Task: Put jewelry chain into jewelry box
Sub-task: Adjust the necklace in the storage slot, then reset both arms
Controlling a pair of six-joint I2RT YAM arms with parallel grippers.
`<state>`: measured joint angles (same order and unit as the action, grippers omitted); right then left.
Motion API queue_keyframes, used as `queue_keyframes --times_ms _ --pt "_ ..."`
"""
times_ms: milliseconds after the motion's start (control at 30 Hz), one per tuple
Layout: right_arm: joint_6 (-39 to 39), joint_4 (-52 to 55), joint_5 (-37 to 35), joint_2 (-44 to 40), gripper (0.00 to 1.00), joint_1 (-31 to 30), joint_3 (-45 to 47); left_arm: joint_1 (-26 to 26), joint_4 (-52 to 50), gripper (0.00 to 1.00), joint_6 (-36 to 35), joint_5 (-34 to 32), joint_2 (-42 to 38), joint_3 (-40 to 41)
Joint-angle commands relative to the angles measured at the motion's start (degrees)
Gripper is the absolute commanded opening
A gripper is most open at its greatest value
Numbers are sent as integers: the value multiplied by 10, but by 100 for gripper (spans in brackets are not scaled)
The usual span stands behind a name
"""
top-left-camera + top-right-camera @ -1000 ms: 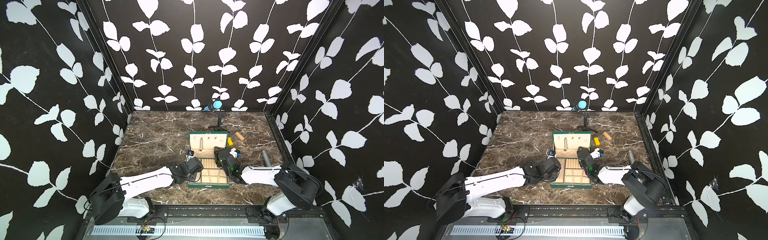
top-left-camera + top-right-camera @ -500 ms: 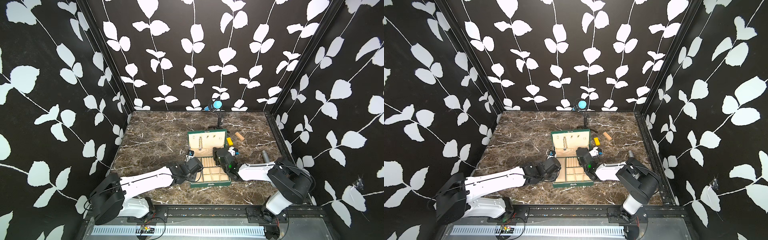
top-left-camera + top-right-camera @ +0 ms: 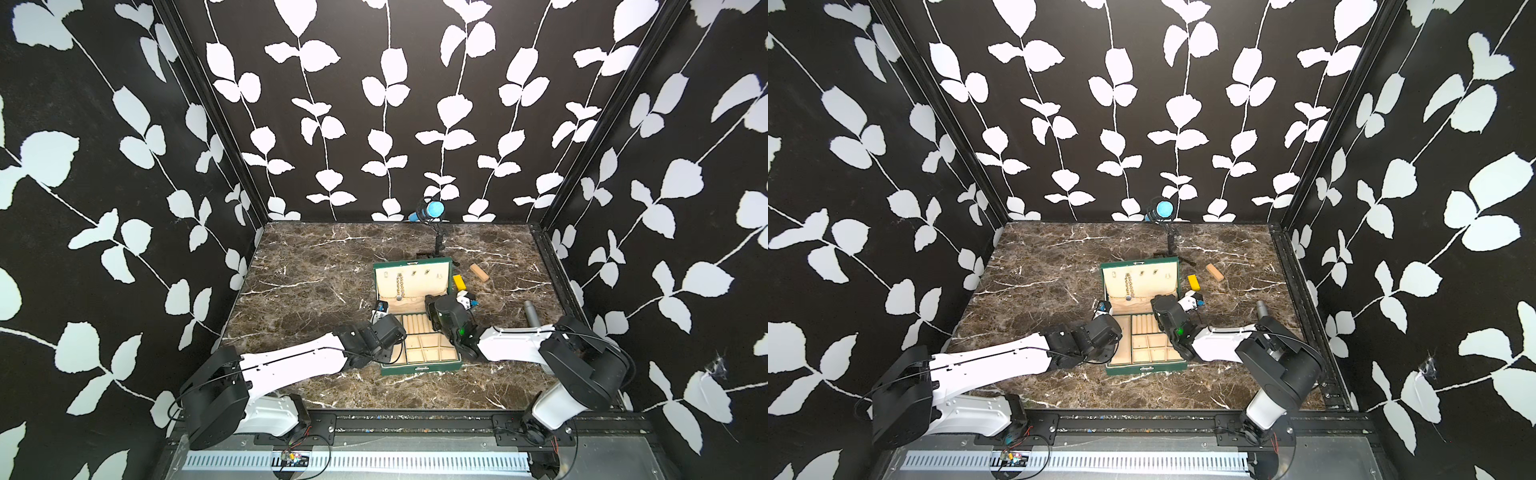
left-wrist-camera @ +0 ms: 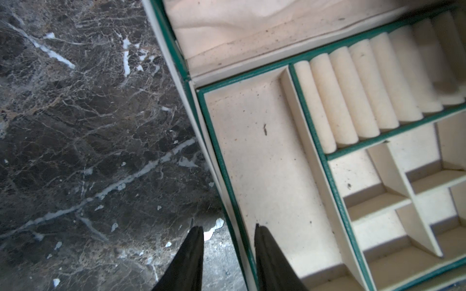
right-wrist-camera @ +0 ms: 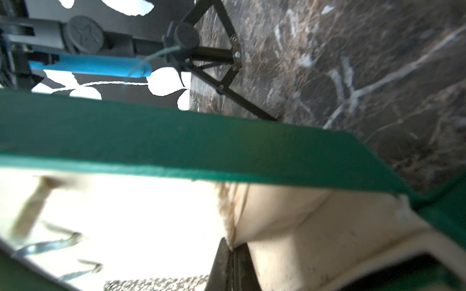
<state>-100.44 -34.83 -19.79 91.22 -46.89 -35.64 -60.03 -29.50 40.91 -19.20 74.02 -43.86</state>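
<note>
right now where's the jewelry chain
In both top views the jewelry chain hangs on the inside of the lid of the open jewelry box, toward the robot's left, beyond the ring rolls.

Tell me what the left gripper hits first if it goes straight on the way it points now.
Probably the jewelry box: the left gripper holds its open jaws astride the box's side wall, so that wall's green rim comes first, though depth is unclear.
</note>
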Motion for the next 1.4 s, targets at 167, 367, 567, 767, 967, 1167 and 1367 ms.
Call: queue_keyframes --times_ms 167,367,567,767,967,1167,1367 --pt "26 -55 3 -22 0 -7 -9 -1 -6 37 3 -10 -15 5" --pt "25 -75 -5 -16 0 -8 -11 -1 -7 37 4 -10 -17 7" --pt "17 -85 -10 -7 9 -8 -20 -1 -8 37 4 -10 -18 7" --pt "19 -76 -8 -10 30 -9 -21 -1 -11 37 5 -11 -20 7" --pt "38 -63 5 -33 42 -10 -7 -1 -26 38 9 -14 -31 5" --pt "132 3 96 -134 72 -12 45 -2 -89 45 15 -13 -80 -7" --pt "389 277 141 -316 100 -30 17 -1 -198 53 28 -31 -153 -79"
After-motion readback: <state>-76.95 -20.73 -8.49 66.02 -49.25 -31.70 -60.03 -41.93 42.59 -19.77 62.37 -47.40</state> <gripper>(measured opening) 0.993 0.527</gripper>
